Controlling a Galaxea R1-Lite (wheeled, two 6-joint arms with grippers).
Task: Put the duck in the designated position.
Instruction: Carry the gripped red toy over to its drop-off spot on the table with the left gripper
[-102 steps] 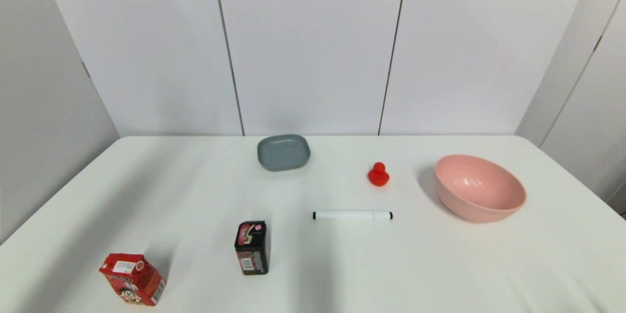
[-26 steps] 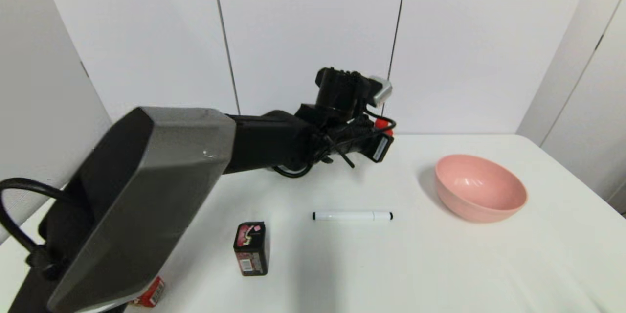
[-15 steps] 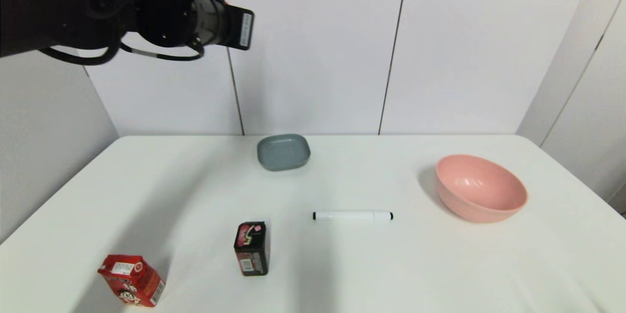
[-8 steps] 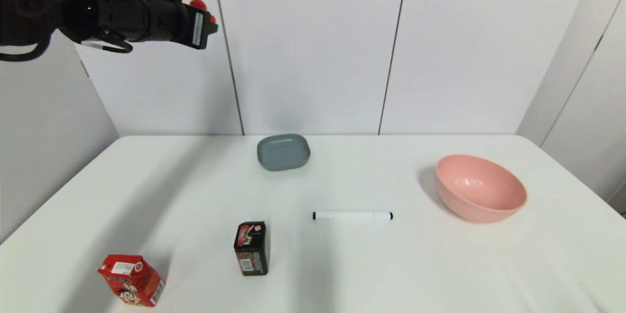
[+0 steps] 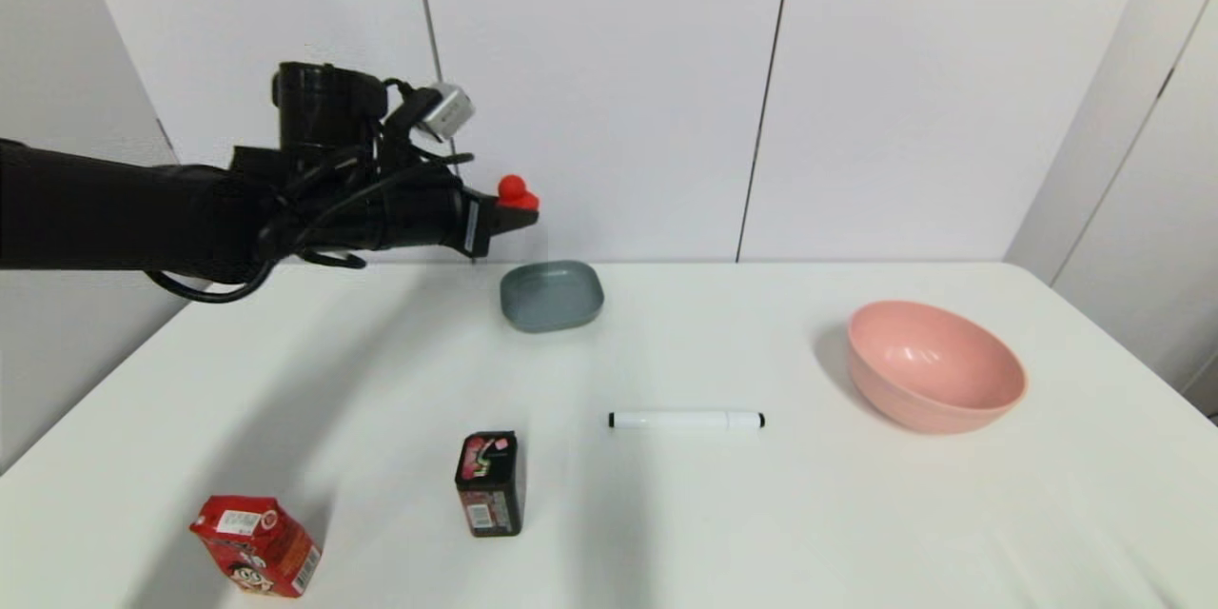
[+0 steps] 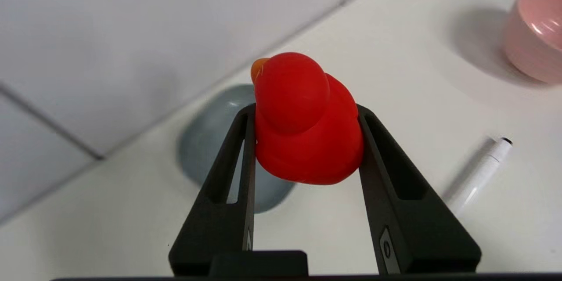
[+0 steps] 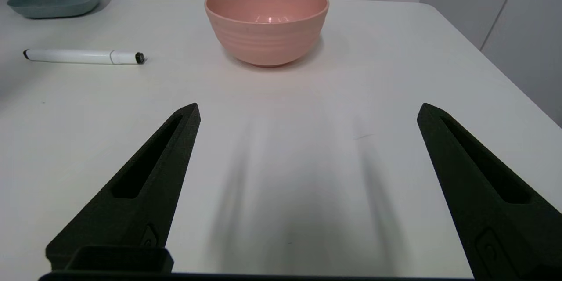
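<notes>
Left gripper [image 6: 305,140] clamps the duck [image 6: 307,123] by its flanks, aloft near the table's [image 5: 285,371] far edge, clearing clutter during transport.

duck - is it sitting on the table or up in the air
In the air. The duck is clamped between the left gripper's fingers, held above the table near the grey dish.
</notes>
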